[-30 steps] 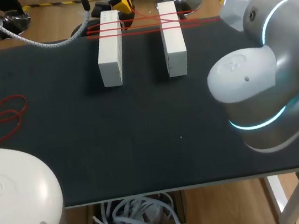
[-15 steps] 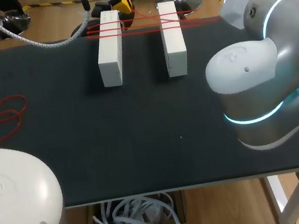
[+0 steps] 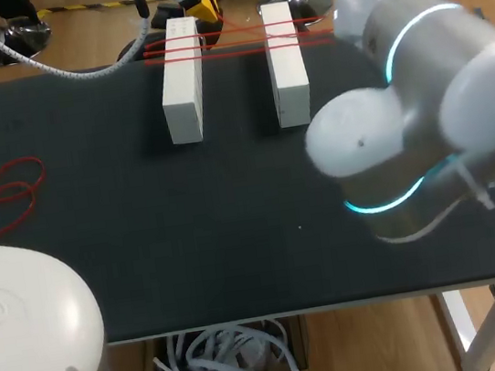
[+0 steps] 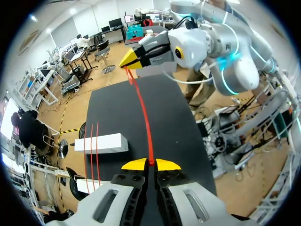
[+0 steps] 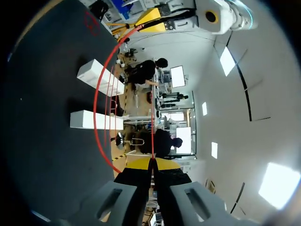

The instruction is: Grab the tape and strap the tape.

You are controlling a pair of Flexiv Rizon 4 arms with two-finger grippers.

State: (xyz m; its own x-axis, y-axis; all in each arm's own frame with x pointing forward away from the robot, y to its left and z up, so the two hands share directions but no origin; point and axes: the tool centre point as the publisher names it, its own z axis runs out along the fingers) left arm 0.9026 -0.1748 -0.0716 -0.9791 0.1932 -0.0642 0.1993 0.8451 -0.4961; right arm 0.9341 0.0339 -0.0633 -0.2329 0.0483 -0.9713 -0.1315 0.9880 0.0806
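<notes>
Two white blocks (image 3: 182, 79) (image 3: 285, 60) lie side by side at the table's far edge. Red tape (image 3: 229, 52) runs across their far ends in several strands. My left gripper (image 3: 202, 3) sits just behind the blocks. In the left wrist view this gripper (image 4: 150, 164) is shut on the tape (image 4: 143, 117), which stretches ahead to my right gripper (image 4: 129, 61). In the right wrist view the right gripper (image 5: 153, 164) is shut on the tape (image 5: 96, 94), which arcs over both blocks (image 5: 96, 75) (image 5: 91, 120) to the left gripper (image 5: 148, 16). In the head view the right arm (image 3: 419, 97) hides its own gripper.
A loose loop of red tape (image 3: 9, 193) lies near the left edge of the black mat (image 3: 188, 221). The right arm's bulky joints hang over the mat's right side.
My right arm has swung leftward and toward the far edge, closer to the right block. The left gripper, the blocks and the loose loop have stayed put.
</notes>
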